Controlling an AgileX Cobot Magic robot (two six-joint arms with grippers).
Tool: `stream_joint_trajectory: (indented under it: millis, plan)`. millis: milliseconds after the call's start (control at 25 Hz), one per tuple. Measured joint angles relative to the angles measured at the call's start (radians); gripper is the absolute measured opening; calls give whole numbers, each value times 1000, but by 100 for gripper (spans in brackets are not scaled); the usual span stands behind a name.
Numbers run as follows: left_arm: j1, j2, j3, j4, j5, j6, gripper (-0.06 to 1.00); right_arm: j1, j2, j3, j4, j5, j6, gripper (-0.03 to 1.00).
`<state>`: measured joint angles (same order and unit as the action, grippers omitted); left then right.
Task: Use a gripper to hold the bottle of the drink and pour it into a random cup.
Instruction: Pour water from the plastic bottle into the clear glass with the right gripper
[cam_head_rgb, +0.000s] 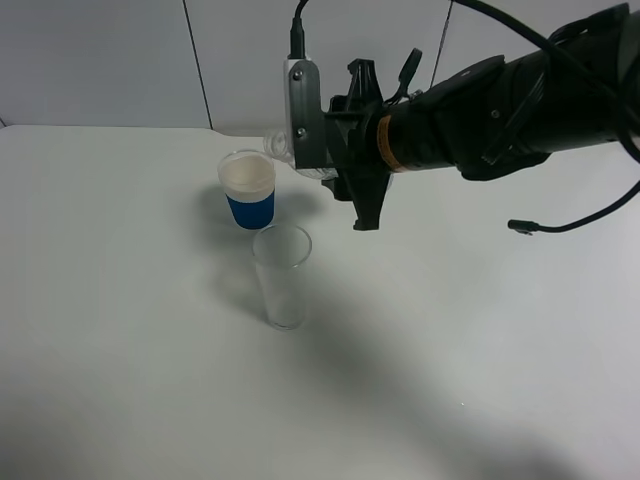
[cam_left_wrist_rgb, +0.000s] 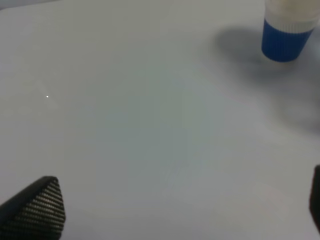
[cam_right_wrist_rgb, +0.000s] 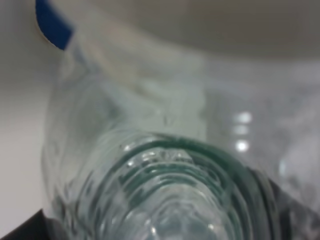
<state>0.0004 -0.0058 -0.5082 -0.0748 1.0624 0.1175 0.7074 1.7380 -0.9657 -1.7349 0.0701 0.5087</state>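
Note:
My right gripper (cam_head_rgb: 345, 150) is shut on the bottle of the drink (cam_head_rgb: 290, 150) and holds it tipped on its side above the table. The bottle's open neck points left, close to the rim of the white paper cup with a blue sleeve (cam_head_rgb: 247, 190). The right wrist view is filled by the clear ribbed bottle (cam_right_wrist_rgb: 165, 175), with a bit of blue sleeve (cam_right_wrist_rgb: 52, 25) beyond it. The clear glass cup (cam_head_rgb: 282, 275) stands upright in front of the paper cup, apart from the bottle. My left gripper (cam_left_wrist_rgb: 175, 207) is open and empty above bare table.
The white table (cam_head_rgb: 120, 350) spreads around the cups. The paper cup also shows in the left wrist view (cam_left_wrist_rgb: 286, 30). A loose black cable (cam_head_rgb: 570, 225) hangs under the right arm. A white wall stands behind the table.

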Motion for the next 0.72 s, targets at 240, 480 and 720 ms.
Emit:
stream_joint_trajectory:
  millis: [240, 480, 720]
  plan:
    - [0, 0, 0, 0, 0, 0, 99, 15, 0, 0, 0, -4, -69, 57]
    - [0, 0, 0, -1, 0, 0, 99, 24, 0, 0, 0, -1, -152, 57]
    - [0, 0, 0, -1, 0, 0, 99, 28, 0, 0, 0, -2, -227, 57]
